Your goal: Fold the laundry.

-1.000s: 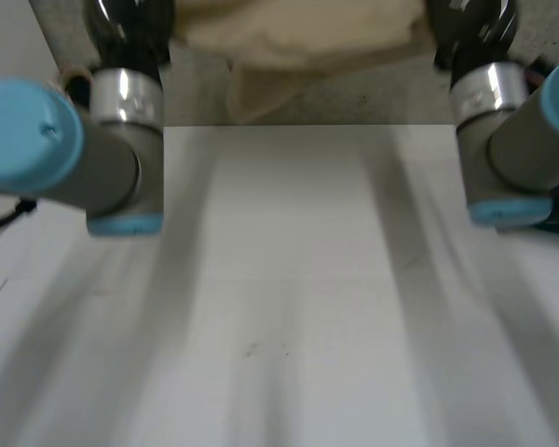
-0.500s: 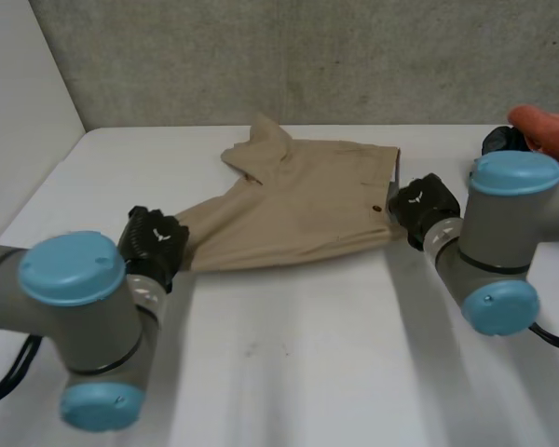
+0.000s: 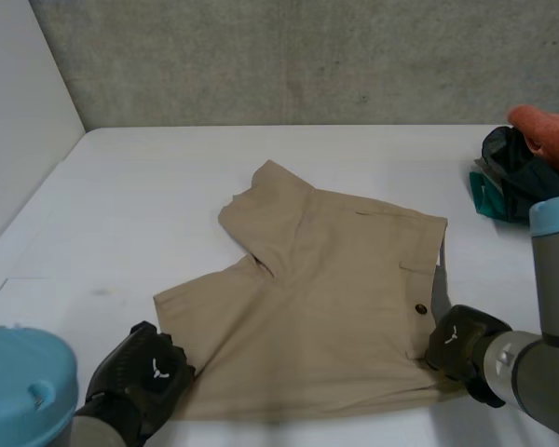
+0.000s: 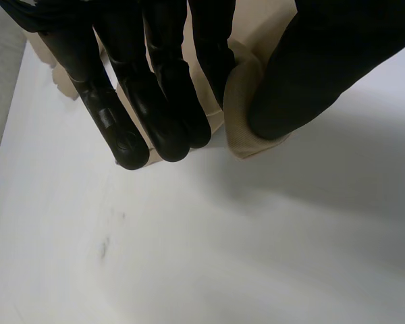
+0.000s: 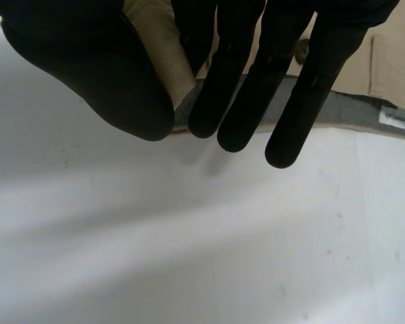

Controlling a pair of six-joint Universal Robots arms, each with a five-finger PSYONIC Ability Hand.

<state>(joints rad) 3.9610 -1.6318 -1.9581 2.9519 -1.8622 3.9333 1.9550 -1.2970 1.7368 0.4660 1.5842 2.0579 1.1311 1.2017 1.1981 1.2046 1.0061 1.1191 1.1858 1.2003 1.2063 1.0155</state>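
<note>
- The left hand (image 4: 155,81) has its straight fingers pressed together and its thumb set against them. A corner of tan cloth (image 4: 246,115) is pinched in between.
- That corner belongs to the shorts (image 3: 326,298). It is their near leg-hem corner, on the side of the robot's left arm.
- The right hand (image 5: 243,67) is closed the same way, with the thumb pinching cloth against straight fingers.
- It grips the near end of the shorts' waistband (image 5: 158,50), just beside the button (image 3: 419,310), where the grey inner lining shows.
- Between the two hands the shorts lie spread on the white table (image 3: 149,205). The near edge runs fairly straight from hand to hand, while the far leg is turned up and creased.
- A pile of laundry (image 3: 517,168), dark, teal and orange, sits well apart from the shorts, beyond their waistband end.
- The shorts look like a light woven cotton that is soft and limp, so they will probably sag wherever they are not held. They are not fragile.
- The waistband and hems look thicker and stiffer than the rest, which should make them the safer places to grip.
- Lifting only these two near corners would likely let the far leg drag and bunch. The creased far leg probably needs smoothing before any fold is laid.
</note>
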